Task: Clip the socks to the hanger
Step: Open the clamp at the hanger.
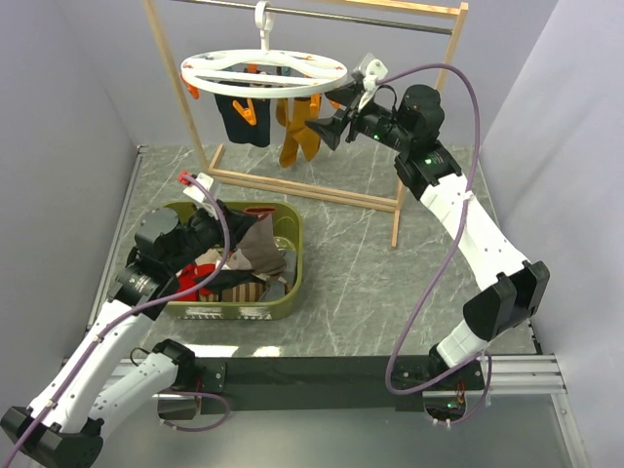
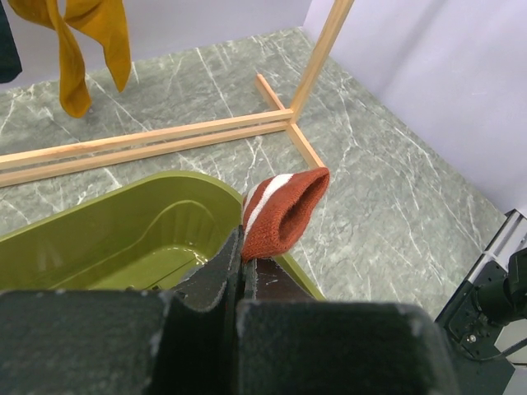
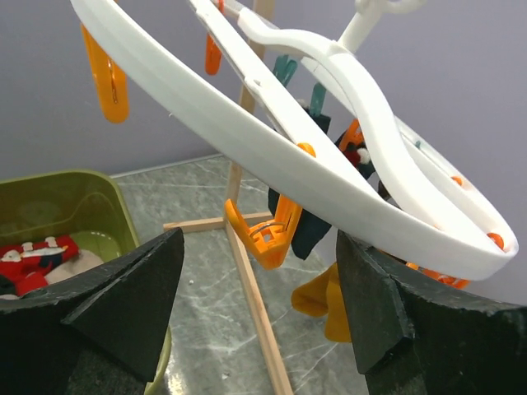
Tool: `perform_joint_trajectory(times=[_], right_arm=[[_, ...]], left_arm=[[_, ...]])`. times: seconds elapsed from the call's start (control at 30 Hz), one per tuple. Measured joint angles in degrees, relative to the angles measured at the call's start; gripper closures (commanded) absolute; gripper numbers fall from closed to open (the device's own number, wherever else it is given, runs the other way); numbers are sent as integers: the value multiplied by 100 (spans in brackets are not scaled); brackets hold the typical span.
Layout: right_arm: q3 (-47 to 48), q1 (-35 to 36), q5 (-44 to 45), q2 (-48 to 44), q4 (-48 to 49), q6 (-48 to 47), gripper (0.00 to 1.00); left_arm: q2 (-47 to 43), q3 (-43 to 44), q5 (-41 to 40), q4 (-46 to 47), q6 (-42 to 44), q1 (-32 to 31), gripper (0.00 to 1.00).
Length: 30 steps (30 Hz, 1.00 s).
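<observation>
The left gripper is clamping a sock by its striped cuff over the green tub, near left. The hanger is hanging far and right of it; the right gripper, jaws spread wide, is flanking an orange clip there, nearer.

A grey-green, marble-veined tabletop filled the floor of a small booth. Plain pale lavender-grey panels closed it in: a back wall, a left wall and a right wall. Near the back stood a light wooden rack frame, its feet flat on the tabletop, with a grey metal rod across its top. A black beam ran along the near edge. The light was even and soft, with only faint shadows.
</observation>
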Motion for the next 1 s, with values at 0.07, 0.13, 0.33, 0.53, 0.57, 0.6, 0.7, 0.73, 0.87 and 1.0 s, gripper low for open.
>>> perform_joint_trajectory(times=[0.07, 0.13, 0.33, 0.53, 0.57, 0.6, 0.7, 0.73, 0.87, 1.0], right_arm=[[92, -39, -81, 50, 9, 0, 21], [111, -61, -144, 68, 22, 0, 22], [190, -83, -334, 223, 76, 57, 24], [190, -96, -387, 267, 238, 199, 26], [190, -98, -393, 267, 289, 212, 28], [190, -98, -398, 267, 326, 225, 29], [186, -105, -398, 267, 428, 267, 37], [181, -105, -398, 267, 452, 284, 41], [164, -111, -393, 267, 544, 334, 46], [157, -114, -374, 264, 568, 358, 45]], left_arm=[[-9, 0, 2, 0, 0, 2, 99], [-11, 0, 11, 2, 0, 2, 99], [13, 0, 70, 4, -4, 2, 99], [46, 0, 131, 13, -33, 13, 99], [46, 0, 146, 24, -42, 15, 99], [50, 0, 151, 42, -46, 17, 99], [61, 0, 160, 52, -76, 17, 99], [68, 0, 162, 52, -87, 17, 99], [70, 0, 170, 59, -129, 17, 99], [70, -22, 177, 96, -142, 17, 99]])
